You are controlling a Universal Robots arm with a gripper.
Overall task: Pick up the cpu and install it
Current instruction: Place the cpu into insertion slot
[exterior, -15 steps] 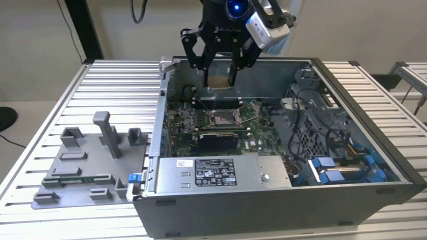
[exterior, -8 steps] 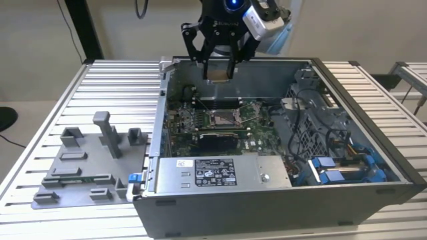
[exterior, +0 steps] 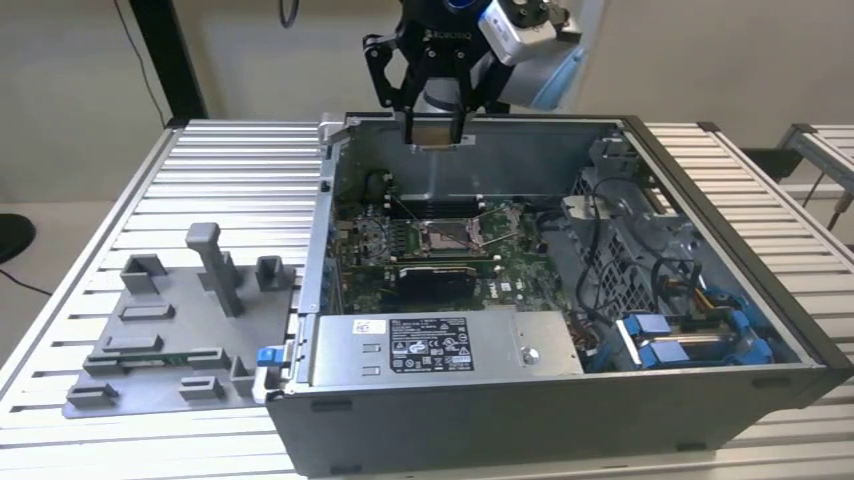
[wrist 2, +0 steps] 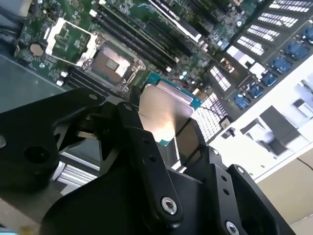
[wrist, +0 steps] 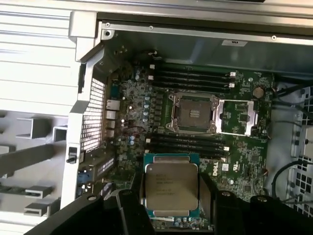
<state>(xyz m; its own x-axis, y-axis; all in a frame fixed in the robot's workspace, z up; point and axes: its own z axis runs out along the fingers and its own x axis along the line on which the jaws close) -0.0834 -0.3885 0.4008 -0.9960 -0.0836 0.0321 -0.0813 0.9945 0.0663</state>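
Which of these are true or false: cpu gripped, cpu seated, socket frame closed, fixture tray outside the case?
1. The gripper is shut on the cpu. True.
2. The cpu is seated in the socket. False: the gripper holds it in the air over the computer case, and the socket is empty.
3. The socket's metal frame is closed. False: it is flipped open and lies beside the socket.
4. The fixture tray sits outside the computer case, on the exterior view's left. True.
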